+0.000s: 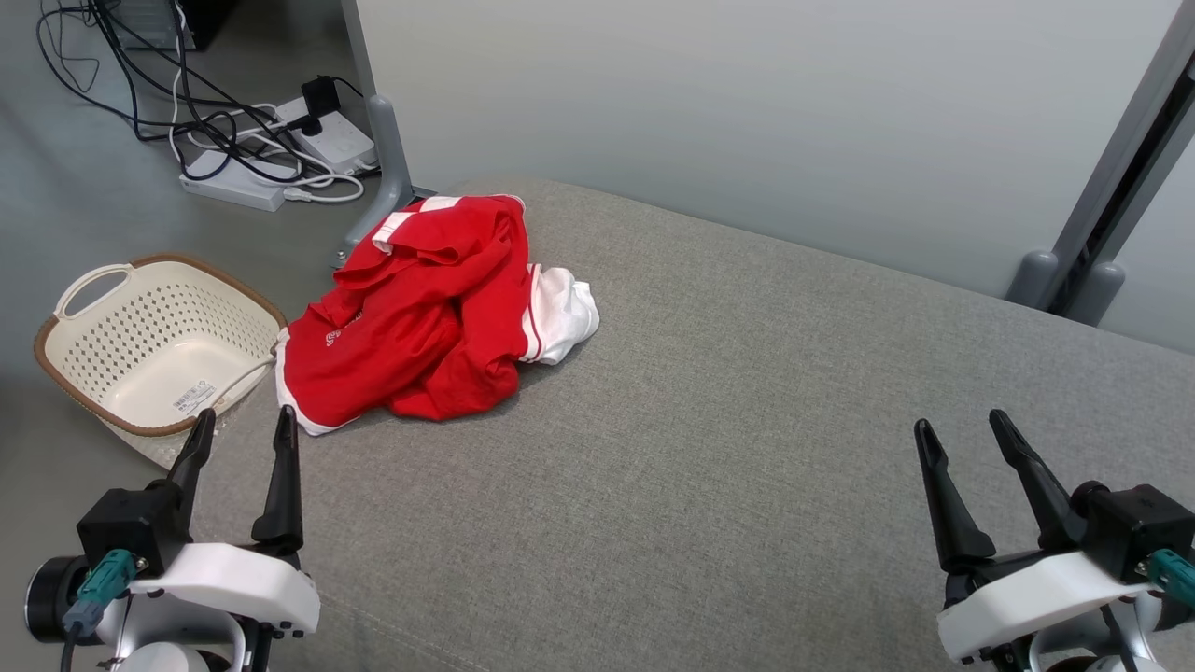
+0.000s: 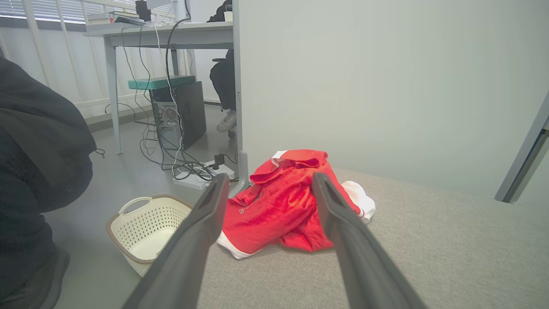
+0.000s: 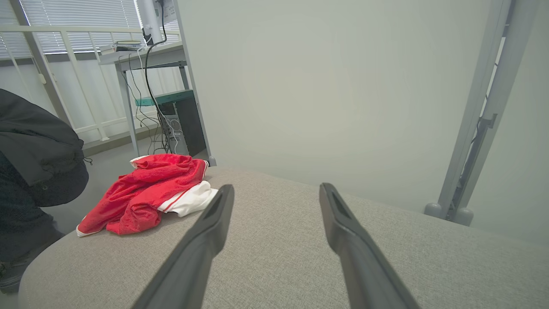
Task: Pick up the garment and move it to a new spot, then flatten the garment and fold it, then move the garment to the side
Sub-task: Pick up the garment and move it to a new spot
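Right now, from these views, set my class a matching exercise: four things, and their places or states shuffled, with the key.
Things
1. crumpled red-and-white garment
2. brown-rimmed cream plastic basket
3. white power strip
4. left gripper

Places or states
A. open, holding nothing
B. on the floor among black cables
C. on the grey fabric surface
D. on the floor beside that surface

Pairs: 1-C, 2-D, 3-B, 4-A

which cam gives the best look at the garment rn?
Head view: the garment lies whole and unobstructed, seen from above. Left wrist view has it close, but the left gripper overlaps both flanks. Right wrist view catches it low and side-on, far left.
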Tool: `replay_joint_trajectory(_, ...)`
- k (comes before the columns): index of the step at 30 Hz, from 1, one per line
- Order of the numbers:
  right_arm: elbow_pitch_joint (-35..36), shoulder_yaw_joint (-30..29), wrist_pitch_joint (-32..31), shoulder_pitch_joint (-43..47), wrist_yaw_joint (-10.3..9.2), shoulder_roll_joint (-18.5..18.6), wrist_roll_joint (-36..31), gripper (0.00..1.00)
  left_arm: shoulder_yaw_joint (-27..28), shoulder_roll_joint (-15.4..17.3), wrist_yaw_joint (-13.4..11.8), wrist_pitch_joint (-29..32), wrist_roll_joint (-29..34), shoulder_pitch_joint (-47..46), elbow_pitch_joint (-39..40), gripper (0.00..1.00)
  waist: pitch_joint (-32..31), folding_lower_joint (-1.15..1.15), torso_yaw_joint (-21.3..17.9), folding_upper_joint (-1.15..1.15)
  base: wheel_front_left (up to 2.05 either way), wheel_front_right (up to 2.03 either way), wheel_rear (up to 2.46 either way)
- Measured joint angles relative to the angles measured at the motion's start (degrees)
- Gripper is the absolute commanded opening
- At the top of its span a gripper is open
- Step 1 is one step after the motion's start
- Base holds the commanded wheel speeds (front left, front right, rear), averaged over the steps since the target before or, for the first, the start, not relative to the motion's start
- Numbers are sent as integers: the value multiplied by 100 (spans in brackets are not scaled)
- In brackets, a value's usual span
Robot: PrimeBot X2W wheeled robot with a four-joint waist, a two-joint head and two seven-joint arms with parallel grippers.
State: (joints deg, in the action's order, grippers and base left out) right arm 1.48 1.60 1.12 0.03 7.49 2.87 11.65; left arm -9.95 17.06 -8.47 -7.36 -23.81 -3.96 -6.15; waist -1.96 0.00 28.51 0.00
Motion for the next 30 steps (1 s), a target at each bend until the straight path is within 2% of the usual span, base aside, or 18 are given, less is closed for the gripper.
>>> replay_joint_trajectory(12, -47, 1, 24, -4, 0, -1, 92, 100, -34, 68, -45, 29, 4, -48, 57, 100, 22, 0, -37, 0, 0, 0, 0)
replay_joint_trajectory(21, 12, 4, -13, -58, 0, -9, -26, 100, -20, 178, -58, 180, 4, -572, 153, 100, 170, 0, -293, 0, 0, 0, 0)
replay_joint_trajectory(26, 252, 59, -182, -331, 0, -8, -175, 100, 83, 198, 2, 182, -91, -1112, 51, 100, 544, 0, -506, 0, 0, 0, 0)
replay_joint_trajectory(30, 443, 87, -325, -647, 0, 88, -272, 100, 274, 168, 104, 75, -320, -1791, -410, 100, 1124, 0, -772, 0, 0, 0, 0)
